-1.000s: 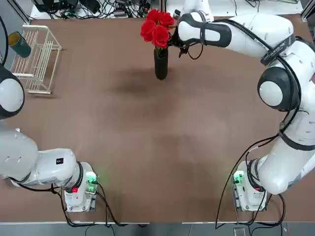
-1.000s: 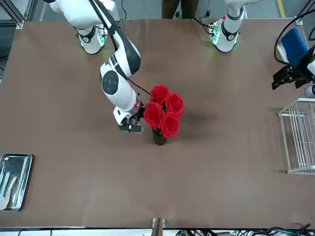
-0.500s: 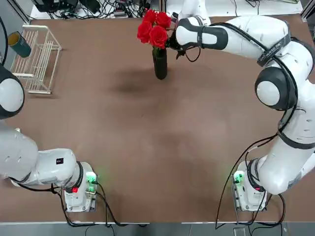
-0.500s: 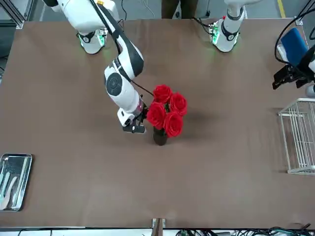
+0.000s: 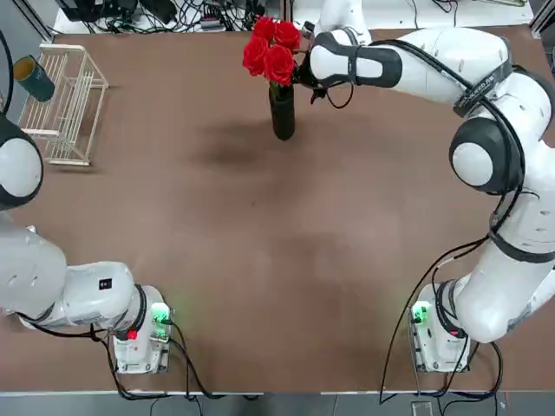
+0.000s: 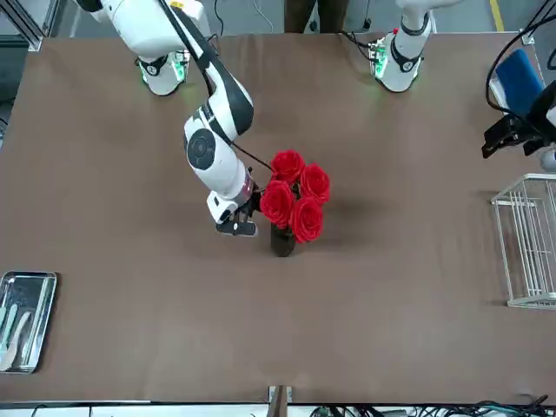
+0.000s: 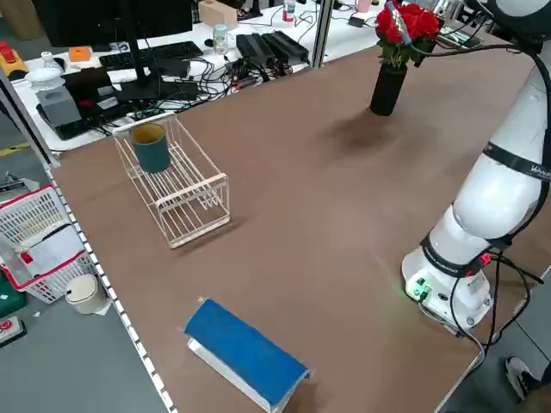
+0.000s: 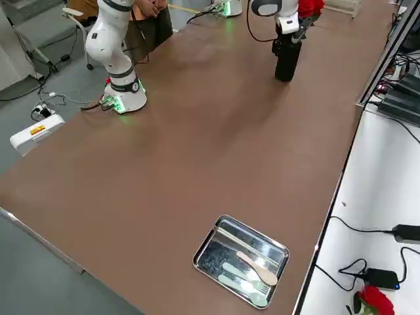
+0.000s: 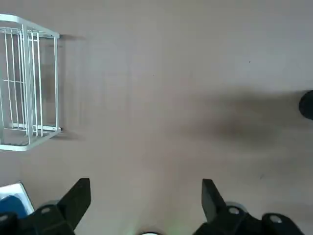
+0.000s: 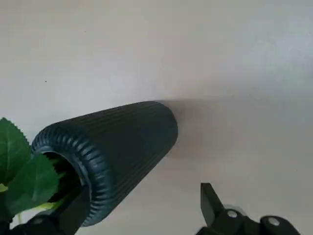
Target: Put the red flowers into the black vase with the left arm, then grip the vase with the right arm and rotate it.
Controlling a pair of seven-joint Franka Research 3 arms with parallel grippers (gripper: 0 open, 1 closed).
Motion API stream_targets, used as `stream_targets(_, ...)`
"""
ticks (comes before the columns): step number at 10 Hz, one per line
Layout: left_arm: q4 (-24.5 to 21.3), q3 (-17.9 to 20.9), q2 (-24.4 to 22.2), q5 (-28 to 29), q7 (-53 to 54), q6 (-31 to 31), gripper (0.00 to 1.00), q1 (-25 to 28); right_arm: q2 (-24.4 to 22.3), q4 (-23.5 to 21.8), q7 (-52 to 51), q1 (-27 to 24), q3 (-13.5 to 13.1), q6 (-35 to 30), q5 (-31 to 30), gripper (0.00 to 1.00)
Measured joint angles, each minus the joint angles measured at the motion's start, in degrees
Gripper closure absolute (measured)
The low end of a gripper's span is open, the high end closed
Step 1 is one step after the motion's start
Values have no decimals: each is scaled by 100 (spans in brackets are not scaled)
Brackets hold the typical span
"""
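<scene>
Red flowers point(image 6: 295, 198) in black vase point(image 6: 282, 241), far side; left gripper point(image 9: 146, 205) released, parked left; right gripper point(image 10: 144, 208) released beside vase; grip, rotation outstanding.

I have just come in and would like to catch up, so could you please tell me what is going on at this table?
The robot's right gripper is open at the black vase, high up near its mouth, with no grip on it. The red flowers are already in the vase, which stands on the table. The left gripper is also open and empty, off to the robot's left near the white rack. The rotation looks like the step that remains.
</scene>
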Motion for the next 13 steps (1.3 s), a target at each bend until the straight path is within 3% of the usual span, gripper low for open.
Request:
stream_targets(8,24,-19,-1,0,0,0,0,-1,1,31,-3,-48,21,9,0,0)
stream_targets(13,24,-26,-1,0,0,0,0,-6,3,45,-3,-274,299,132,2,0)
